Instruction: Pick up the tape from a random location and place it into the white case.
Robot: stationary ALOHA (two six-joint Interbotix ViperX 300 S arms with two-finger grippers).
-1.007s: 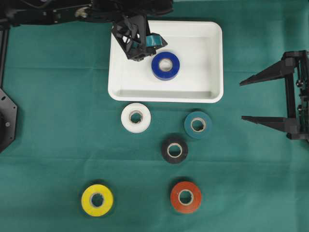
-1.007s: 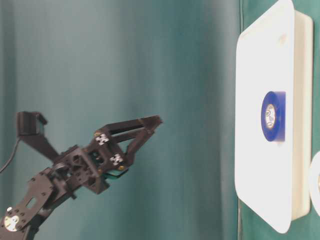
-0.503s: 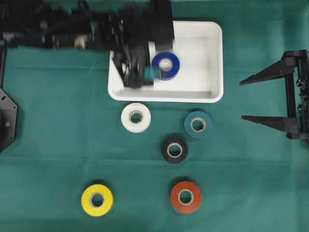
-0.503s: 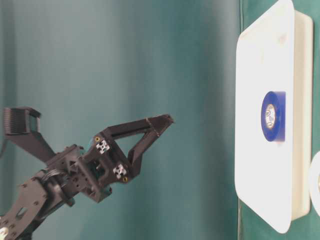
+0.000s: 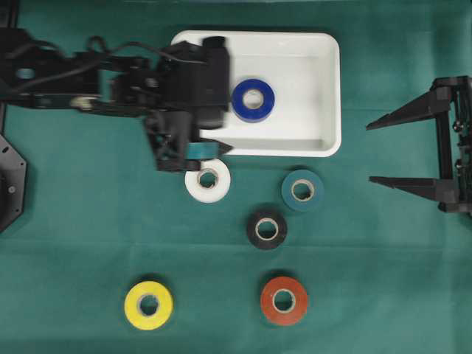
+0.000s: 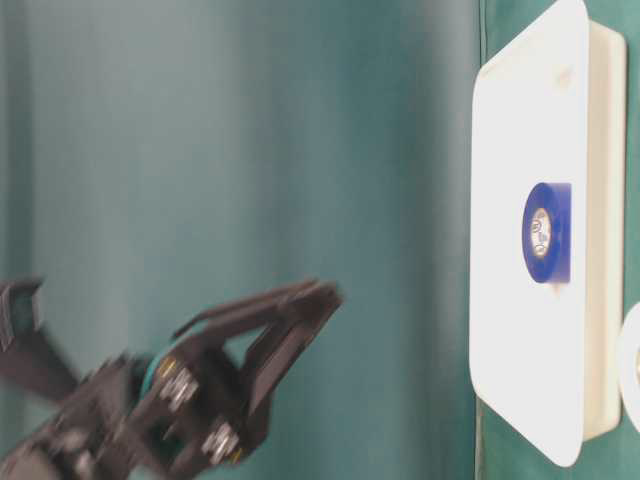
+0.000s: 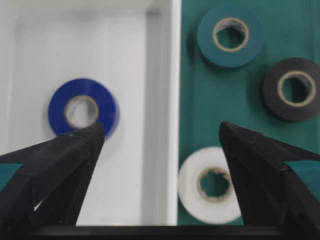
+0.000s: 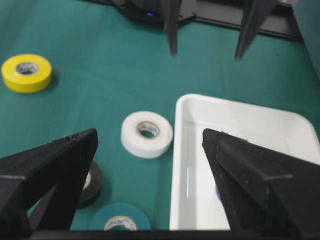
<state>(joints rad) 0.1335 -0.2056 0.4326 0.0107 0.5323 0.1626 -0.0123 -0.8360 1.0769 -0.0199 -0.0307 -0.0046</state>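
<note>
The white case stands at the back of the green cloth with a blue tape roll lying flat in it. On the cloth in front lie white, teal, black, yellow and red tape rolls. My left gripper hangs open and empty above the case's front left rim. In the left wrist view one fingertip overlaps the blue tape and the other sits beside the white tape. My right gripper stands open at the right edge.
The left arm stretches in from the left edge over the case's left side. The right wrist view shows the case's rim, the white roll and the yellow roll. Green cloth covers the whole table.
My left gripper has swung from above the case's back left part toward its front rim and the white tape, staying open and empty. The right arm and the rolls have not moved.
</note>
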